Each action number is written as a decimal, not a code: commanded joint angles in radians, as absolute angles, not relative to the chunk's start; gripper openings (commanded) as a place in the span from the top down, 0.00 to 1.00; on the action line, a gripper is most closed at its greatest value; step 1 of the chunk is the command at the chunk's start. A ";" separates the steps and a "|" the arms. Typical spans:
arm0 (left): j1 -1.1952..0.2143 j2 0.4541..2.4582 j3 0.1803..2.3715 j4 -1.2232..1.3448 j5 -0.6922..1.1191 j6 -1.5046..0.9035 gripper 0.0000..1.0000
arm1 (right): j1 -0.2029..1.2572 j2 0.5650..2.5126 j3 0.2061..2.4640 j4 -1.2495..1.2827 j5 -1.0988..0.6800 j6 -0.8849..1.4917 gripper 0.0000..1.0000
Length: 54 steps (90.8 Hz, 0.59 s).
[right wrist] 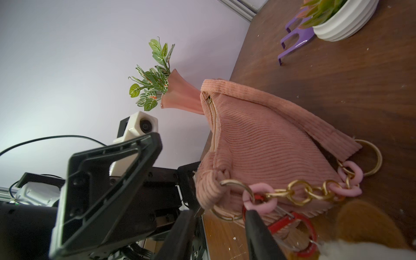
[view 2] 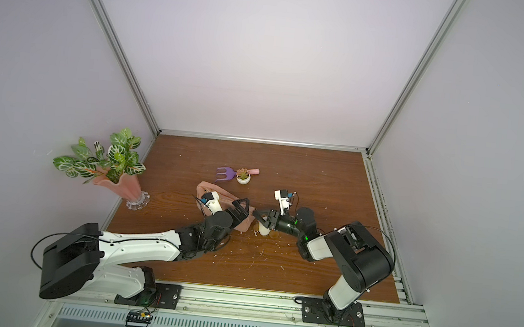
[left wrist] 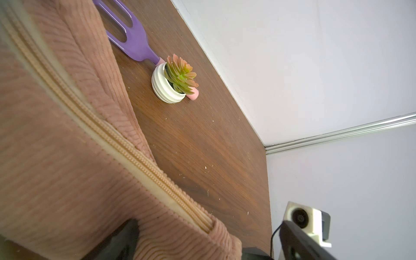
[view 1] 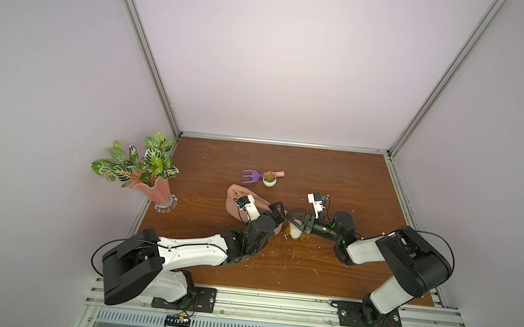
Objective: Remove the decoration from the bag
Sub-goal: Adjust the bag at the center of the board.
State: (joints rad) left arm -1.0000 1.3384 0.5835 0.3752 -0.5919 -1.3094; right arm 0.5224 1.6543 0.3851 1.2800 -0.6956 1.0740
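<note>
Both grippers are set at the bag (view 1: 232, 200): left gripper (view 1: 279, 210) wide open over its end, right gripper (view 1: 294, 222) half-narrowed at the red clasp (right wrist: 283, 221), grip unconfirmed. The decoration (view 1: 295, 233), just beside, must next be unhooked.

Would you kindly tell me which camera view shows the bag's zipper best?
The left wrist view: the zipper runs close-up across the bag. The right wrist view shows only a short stretch; in both top views it is too small to make out.
</note>
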 commanded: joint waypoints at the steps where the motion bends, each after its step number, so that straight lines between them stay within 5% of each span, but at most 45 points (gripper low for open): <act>1: -0.978 1.374 0.579 0.322 -0.615 -1.268 0.01 | 0.521 1.674 0.402 1.338 -0.709 1.082 0.63; 27: -0.979 1.351 0.580 0.312 -0.602 -1.255 0.01 | 0.519 1.703 0.427 1.358 -0.708 1.085 0.67; 54: -0.979 1.262 0.588 0.247 -0.520 -1.252 0.01 | 0.469 1.703 0.450 1.336 -0.706 1.072 0.57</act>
